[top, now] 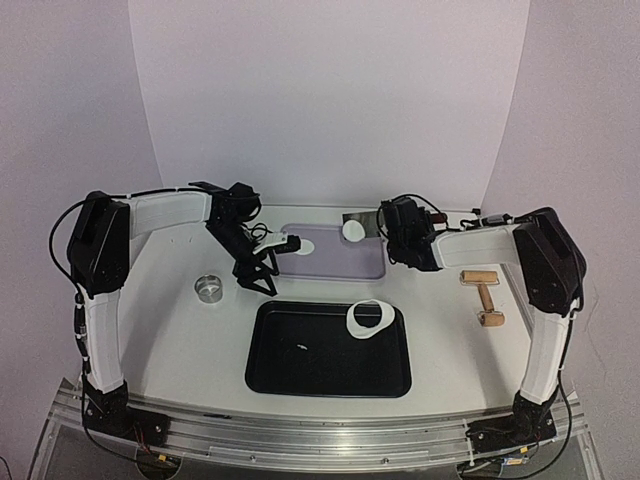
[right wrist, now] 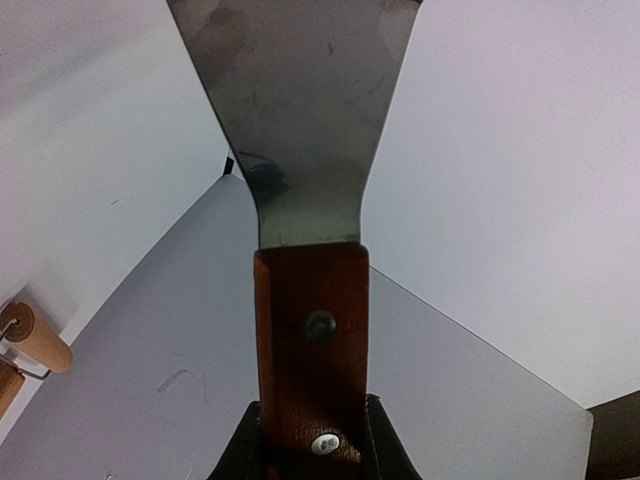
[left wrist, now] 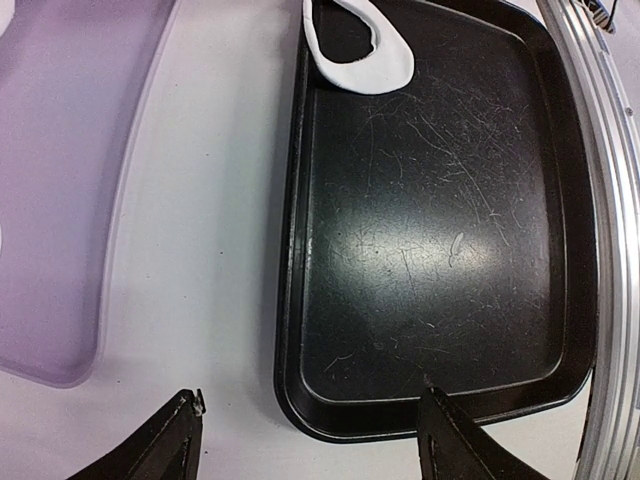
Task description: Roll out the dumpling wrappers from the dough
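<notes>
The black tray [top: 300, 375] sits at 6 o'clock on the desk [top: 180, 340]. A white dough ring [top: 370, 318] lies on its 1 o'clock corner, partly over the rim. A tiny white crumb [top: 301, 346] is in the middle, and the rest of the tray is bare.

At 12 o'clock from the tray is the purple mat [top: 340, 262]. The dumpling wrappers are there: one [top: 305, 246] at the mat's 9 o'clock side, the other [top: 353, 230] at its 12 o'clock edge.

My left claw [left wrist: 310, 450] is wide open and holds nothing. It hangs over the desk and the tray's edge.

My right claw [right wrist: 310, 440] grips the wooden handle of a scraper [right wrist: 300, 120]. The second wrapper is at the blade's tip; I cannot tell if it lies on it.

A steel ring [top: 210, 288] is at 9 o'clock, a rolling pin [top: 483, 295] at 3 o'clock.
</notes>
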Robot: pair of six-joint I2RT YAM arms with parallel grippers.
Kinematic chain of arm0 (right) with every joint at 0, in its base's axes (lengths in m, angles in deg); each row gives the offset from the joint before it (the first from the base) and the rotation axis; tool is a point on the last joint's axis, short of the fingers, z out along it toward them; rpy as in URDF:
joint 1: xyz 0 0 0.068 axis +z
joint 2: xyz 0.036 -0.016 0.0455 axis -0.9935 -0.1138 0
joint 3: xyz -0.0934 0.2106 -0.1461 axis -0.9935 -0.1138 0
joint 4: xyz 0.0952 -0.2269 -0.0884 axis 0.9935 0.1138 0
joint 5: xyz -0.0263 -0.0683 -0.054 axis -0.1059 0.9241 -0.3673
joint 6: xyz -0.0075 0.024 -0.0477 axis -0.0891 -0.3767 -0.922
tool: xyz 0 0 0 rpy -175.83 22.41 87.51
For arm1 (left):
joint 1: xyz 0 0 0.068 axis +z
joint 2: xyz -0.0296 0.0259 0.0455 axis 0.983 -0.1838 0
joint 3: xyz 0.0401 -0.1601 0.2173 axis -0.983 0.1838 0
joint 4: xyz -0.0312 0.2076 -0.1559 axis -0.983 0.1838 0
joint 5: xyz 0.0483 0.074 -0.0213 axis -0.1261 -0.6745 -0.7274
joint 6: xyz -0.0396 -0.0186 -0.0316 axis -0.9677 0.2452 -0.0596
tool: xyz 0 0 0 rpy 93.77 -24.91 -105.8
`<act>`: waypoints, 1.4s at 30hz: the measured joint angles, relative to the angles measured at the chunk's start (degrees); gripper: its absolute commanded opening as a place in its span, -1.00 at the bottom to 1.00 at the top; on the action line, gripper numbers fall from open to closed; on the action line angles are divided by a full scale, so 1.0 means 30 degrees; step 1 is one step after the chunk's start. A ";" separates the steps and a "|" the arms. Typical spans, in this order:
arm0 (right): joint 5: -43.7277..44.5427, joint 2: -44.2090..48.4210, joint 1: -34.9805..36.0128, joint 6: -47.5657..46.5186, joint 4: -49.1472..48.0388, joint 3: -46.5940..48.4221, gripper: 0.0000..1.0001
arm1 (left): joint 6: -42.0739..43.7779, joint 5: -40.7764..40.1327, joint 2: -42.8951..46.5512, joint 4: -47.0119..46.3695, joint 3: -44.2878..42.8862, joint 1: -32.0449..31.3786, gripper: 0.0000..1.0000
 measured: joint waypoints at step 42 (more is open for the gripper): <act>0.0110 -0.1135 0.0393 -0.1356 -0.2662 0.0514 -1.00 | 0.0029 0.0197 0.0087 0.0334 0.0000 0.0346 0.46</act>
